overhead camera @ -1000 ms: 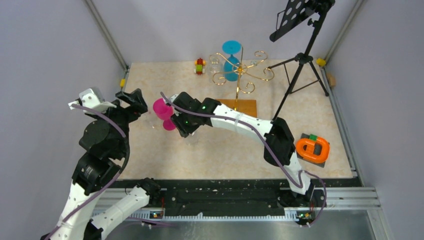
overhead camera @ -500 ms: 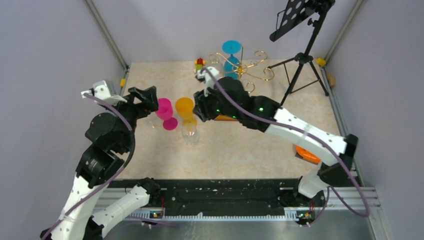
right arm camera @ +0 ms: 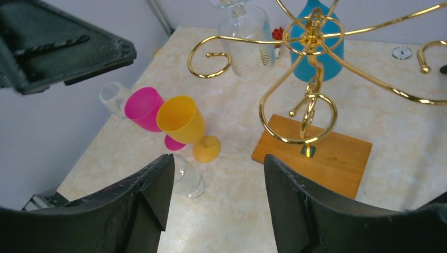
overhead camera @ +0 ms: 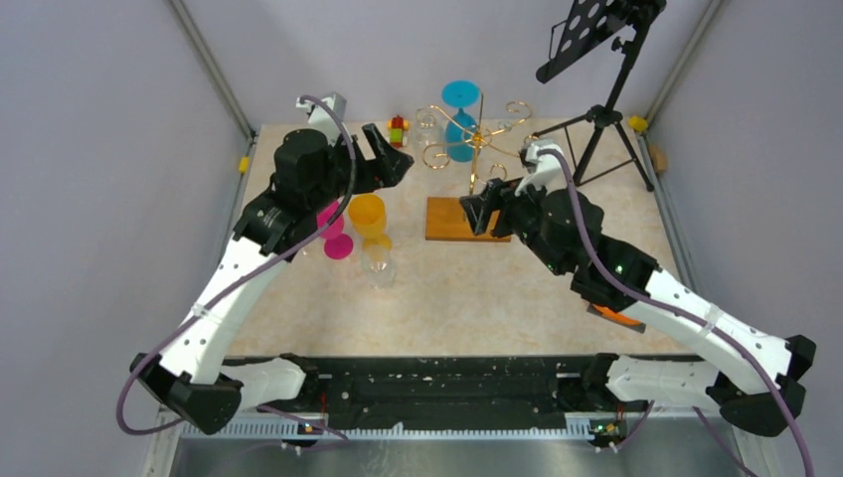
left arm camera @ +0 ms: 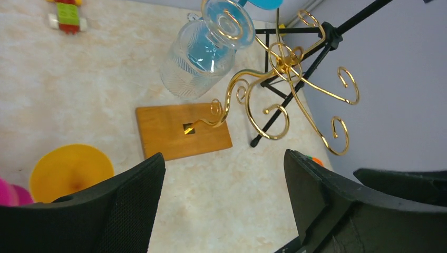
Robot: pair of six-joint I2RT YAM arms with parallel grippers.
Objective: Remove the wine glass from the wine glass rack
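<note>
The left gripper (overhead camera: 390, 157) and right gripper (overhead camera: 478, 205), both spread and empty, have swung toward the wine glass rack (overhead camera: 479, 140), leaving the orange glass (overhead camera: 368, 216) standing.

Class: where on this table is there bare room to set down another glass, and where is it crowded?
Bare: the near stretch of table in front of the rack base, right of the clear glass. Crowded: the left, where pink glass, orange glass and clear glass cluster; the back, under the rack.
</note>
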